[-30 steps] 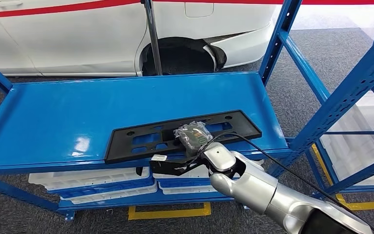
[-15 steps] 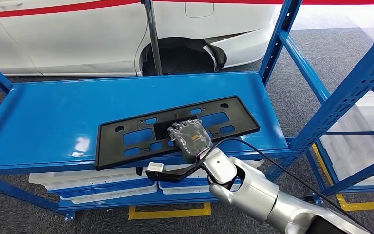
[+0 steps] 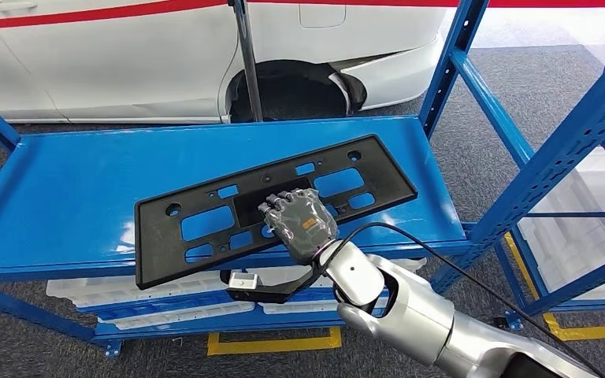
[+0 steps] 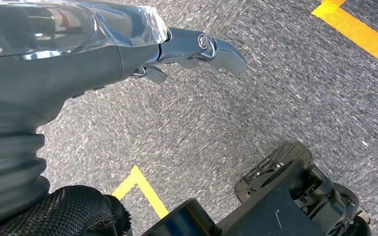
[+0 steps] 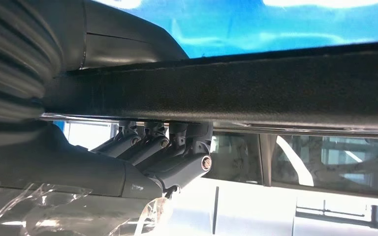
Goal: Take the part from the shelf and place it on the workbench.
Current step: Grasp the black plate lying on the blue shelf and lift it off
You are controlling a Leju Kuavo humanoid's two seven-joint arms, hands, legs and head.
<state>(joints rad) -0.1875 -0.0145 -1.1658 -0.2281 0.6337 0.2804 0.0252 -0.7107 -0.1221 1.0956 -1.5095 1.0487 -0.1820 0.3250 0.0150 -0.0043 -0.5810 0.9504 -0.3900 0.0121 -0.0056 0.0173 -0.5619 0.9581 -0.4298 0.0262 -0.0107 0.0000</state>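
Since a second ago the black part (image 3: 268, 209) has swung and tilted up, its left end now past the near edge of the blue shelf (image 3: 71, 189). Nearest, the right hand (image 3: 299, 223) pinches the part's near middle, fingers (image 5: 170, 142) curled on one face and thumb on the other. Left hand (image 4: 142, 46) hangs over grey carpet, fingers loosely spread, holding nothing. Beyond the shelf stands a white car (image 3: 126, 55).

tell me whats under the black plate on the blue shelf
Blue shelf shows through the black plate's cutouts; its near edge overhangs white trays below. The right robot hand grips it, covering the middle. Contact underneath is hidden.
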